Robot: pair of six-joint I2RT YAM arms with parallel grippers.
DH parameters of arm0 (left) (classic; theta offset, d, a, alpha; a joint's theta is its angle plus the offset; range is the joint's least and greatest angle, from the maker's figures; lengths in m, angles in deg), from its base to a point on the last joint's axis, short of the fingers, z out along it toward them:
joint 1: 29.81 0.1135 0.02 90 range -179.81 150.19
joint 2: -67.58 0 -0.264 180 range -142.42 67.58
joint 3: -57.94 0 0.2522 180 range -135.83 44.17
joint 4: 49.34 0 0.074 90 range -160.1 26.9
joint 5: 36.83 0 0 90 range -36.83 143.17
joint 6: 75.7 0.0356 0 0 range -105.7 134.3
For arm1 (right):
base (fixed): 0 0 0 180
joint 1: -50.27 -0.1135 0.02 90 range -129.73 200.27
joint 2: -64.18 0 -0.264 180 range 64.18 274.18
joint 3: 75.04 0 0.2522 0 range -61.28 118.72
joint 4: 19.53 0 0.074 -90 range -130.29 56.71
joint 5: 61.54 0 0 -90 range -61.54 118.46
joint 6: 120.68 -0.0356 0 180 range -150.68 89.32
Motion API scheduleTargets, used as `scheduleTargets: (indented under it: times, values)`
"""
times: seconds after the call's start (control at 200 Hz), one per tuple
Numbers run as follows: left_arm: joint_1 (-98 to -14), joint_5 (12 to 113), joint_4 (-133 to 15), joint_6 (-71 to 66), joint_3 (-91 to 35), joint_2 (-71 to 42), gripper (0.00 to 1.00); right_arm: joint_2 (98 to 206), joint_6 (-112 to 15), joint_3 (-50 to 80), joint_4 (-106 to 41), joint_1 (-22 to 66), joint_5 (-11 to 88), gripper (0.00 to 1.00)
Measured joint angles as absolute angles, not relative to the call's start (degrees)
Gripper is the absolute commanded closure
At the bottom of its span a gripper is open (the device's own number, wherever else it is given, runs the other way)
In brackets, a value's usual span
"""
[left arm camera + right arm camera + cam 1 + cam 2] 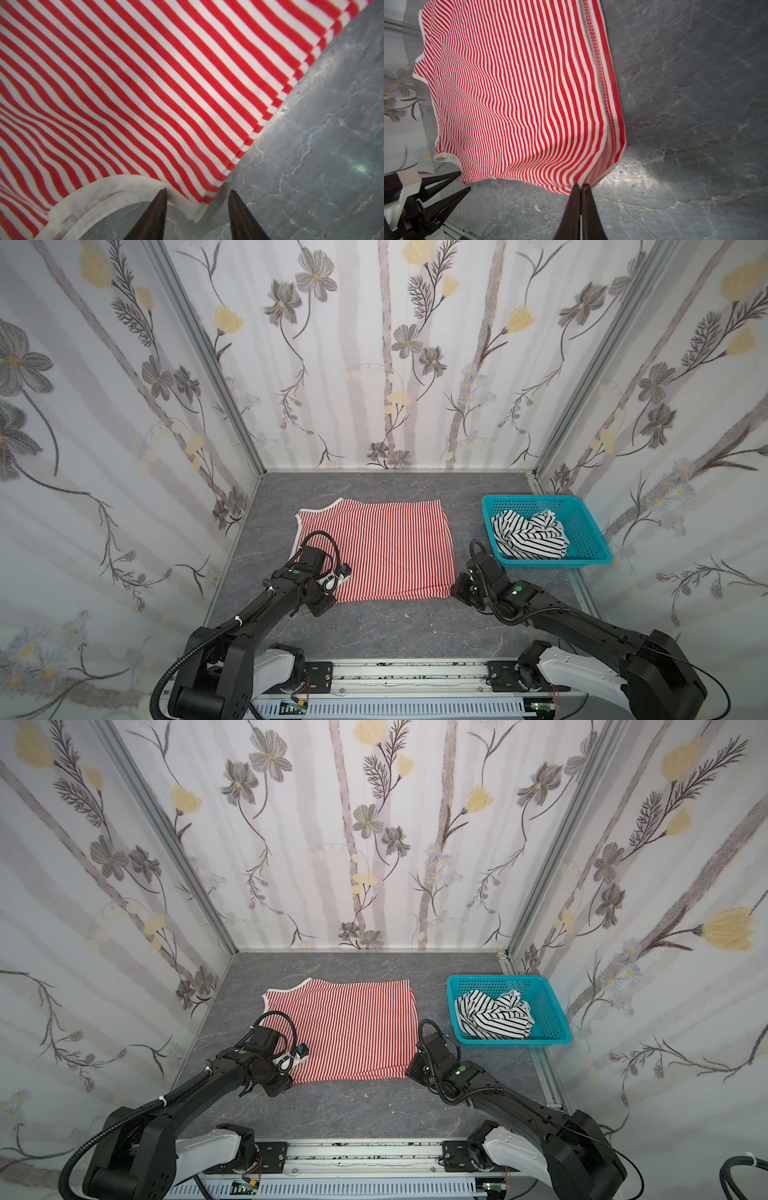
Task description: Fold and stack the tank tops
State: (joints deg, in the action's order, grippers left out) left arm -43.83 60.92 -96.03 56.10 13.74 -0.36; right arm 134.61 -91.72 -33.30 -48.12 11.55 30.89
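The red-and-white tank top [374, 547] lies spread flat in the middle of the grey bench [395, 626], its hem toward the right edge. The right jaws are pressed together on the hem's near corner (the cloth gathers to a point there in the right wrist view). The left jaws stand spread at the top's near left corner. One tip touches the white trim [116, 187] and the other is over bare bench, so the cloth corner between them is not gripped. The black-and-white tank top [528, 535] sits crumpled in the turquoise basket [590, 539] by the bench's right edge, toward the far corner.
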Motion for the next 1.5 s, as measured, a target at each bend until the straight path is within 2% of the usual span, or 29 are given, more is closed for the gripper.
scheduleTargets:
  times: [0.42, 1.059, 1.504]
  values:
    - [-43.8, 61.2, -95.5, 56.4, 14.6, -0.2, 1.00, 134.3, -92.1, -33.3, -48.3, 12.0, 30.9, 1.00]
    - [-43.4, 65.0, -100.8, 56.3, 6.2, 1.1, 1.00, 130.2, -90.9, -32.0, -50.9, 15.1, 30.9, 1.00]
    - [-40.0, 65.9, -99.6, 57.9, -3.4, -7.6, 1.00, 135.9, -84.1, -25.9, -51.9, 21.4, 31.5, 1.00]
